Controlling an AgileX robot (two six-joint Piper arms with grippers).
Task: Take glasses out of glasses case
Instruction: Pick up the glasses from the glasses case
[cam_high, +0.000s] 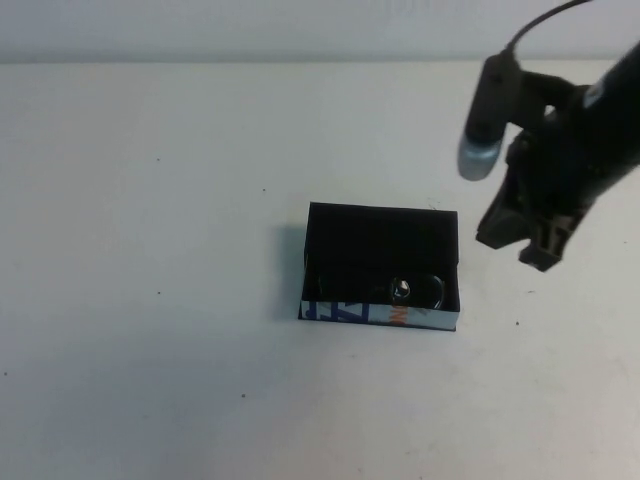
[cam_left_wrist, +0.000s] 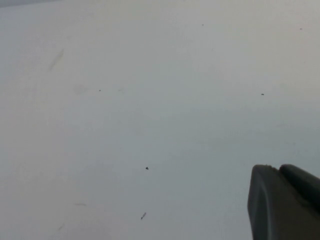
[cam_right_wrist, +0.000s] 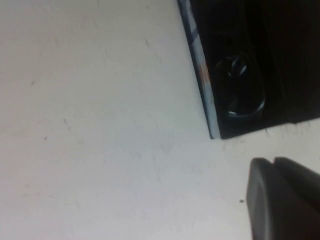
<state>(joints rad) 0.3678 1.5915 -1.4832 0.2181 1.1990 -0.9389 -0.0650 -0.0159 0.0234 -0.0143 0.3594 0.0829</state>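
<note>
The glasses case (cam_high: 345, 313) is an open black box with a white printed front wall, at the middle of the table. The dark glasses (cam_high: 415, 290) lie inside it along the front wall; one lens glints, and the rest is hard to make out against the black inside. My right gripper (cam_high: 518, 248) hangs shut and empty above the table, just right of the case. In the right wrist view the gripper (cam_right_wrist: 272, 162) is off the case's corner (cam_right_wrist: 214, 131), with a lens (cam_right_wrist: 239, 87) in sight. My left gripper (cam_left_wrist: 277, 169) is shut and empty over bare table, out of the high view.
The white table (cam_high: 150, 200) spreads round the case, with a few small dark specks. The right arm's wrist camera (cam_high: 485, 120) and its cable stand above the table's right side.
</note>
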